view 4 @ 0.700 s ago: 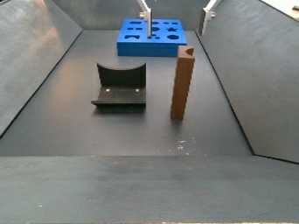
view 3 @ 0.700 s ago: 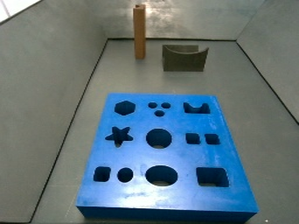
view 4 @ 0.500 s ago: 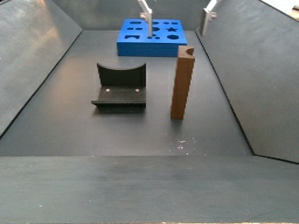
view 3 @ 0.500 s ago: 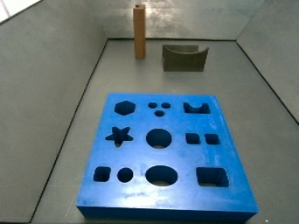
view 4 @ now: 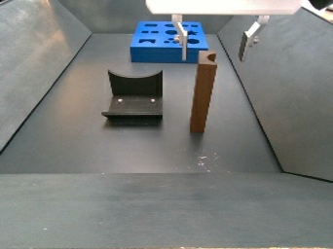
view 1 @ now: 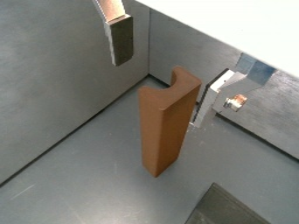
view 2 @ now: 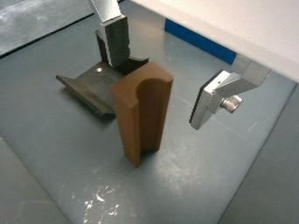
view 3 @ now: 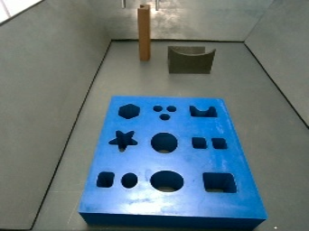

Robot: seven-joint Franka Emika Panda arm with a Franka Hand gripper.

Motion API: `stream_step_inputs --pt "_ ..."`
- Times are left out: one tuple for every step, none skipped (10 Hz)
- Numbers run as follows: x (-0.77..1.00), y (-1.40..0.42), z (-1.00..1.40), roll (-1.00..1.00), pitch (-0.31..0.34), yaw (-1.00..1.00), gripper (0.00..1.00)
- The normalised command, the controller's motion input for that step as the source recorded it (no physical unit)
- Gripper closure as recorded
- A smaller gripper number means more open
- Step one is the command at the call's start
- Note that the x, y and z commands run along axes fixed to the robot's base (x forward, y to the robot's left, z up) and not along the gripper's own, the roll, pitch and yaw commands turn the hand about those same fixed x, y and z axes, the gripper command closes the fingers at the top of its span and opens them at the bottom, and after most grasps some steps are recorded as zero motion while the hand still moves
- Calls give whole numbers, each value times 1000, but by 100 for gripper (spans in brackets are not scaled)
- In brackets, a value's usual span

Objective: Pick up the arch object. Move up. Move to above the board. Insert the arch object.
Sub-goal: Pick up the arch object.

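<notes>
The arch object (view 1: 163, 127) is a tall orange-brown bar with a curved groove down one side. It stands upright on the grey floor in both wrist views (view 2: 142, 118) and both side views (view 3: 144, 32) (view 4: 203, 92). My gripper (view 1: 163, 80) is open, with one finger on each side of the bar's top and apart from it. It shows the same way in a wrist view (view 2: 160, 85) and a side view (view 4: 215, 49). The blue board (view 3: 139, 153) with several shaped holes lies flat, away from the bar (view 4: 163, 53).
The dark fixture (view 4: 134, 97) stands on the floor beside the bar, also in a side view (view 3: 189, 60) and a wrist view (view 2: 87, 87). Sloping grey walls (view 4: 39, 68) close in the floor on both sides.
My gripper has come down and towards the bar. Its fingers now hang lower, on either side of the bar's top. The bar, fixture and board have not moved.
</notes>
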Motion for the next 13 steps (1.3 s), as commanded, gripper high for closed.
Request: stream_step_inputs --pt "57 180 -246 -31 -94 9 0" --pt "154 69 -226 -43 -43 0 0" --pt "74 0 -354 0 -94 0 0" --pt "0 0 0 0 0 0 100" --pt "0 0 0 0 0 0 100" --pt "0 0 0 0 0 0 100" --pt "0 0 0 0 0 0 100" --pt "0 0 0 0 0 0 100" --pt "0 0 0 0 0 0 100" --pt "0 0 0 0 0 0 100" --pt "0 0 0 0 0 0 100" --pt "0 0 0 0 0 0 100" --pt "0 0 0 0 0 0 100"
